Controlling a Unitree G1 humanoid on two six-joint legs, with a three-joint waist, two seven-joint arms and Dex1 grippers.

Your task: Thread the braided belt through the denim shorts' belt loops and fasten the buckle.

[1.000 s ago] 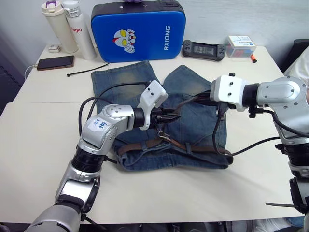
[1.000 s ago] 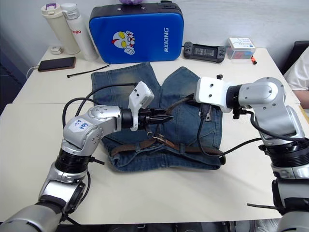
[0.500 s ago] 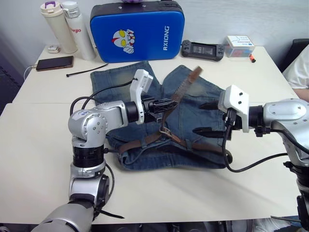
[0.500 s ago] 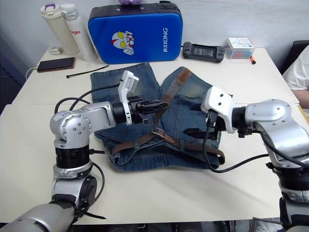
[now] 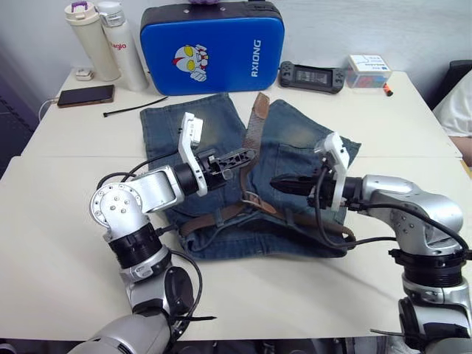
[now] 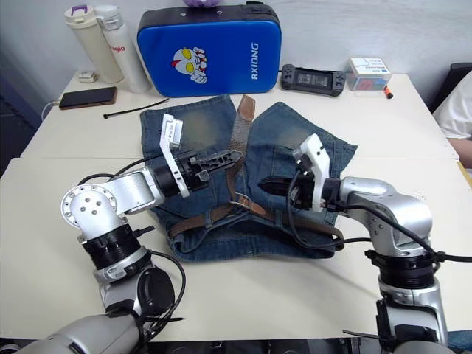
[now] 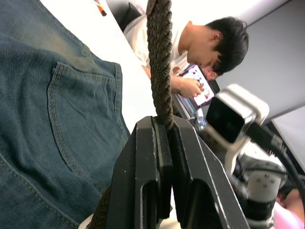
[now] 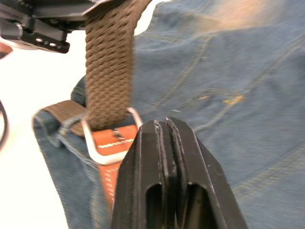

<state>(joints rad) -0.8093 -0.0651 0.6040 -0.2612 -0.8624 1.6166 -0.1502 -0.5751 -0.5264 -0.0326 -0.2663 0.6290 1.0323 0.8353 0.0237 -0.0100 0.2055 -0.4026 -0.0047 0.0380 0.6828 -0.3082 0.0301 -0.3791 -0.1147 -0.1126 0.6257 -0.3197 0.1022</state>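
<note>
Since a second ago the braided belt tail, clamped in the left gripper, is drawn up through the buckle toward frame top, while the right gripper, released and now clenched empty, is brought beside the buckle, so fastening appears under way.

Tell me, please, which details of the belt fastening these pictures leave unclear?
- Buckle prong: right wrist view, hidden under the braided belt.
- Belt loops along the waistband: head views, too small to count on the denim shorts.
- Belt end: left wrist view, cut off by the frame edge above the left gripper.

The head stereo pair is looking forward and down over the surface, while both wrist cameras are viewing the denim shorts at close range.
</note>
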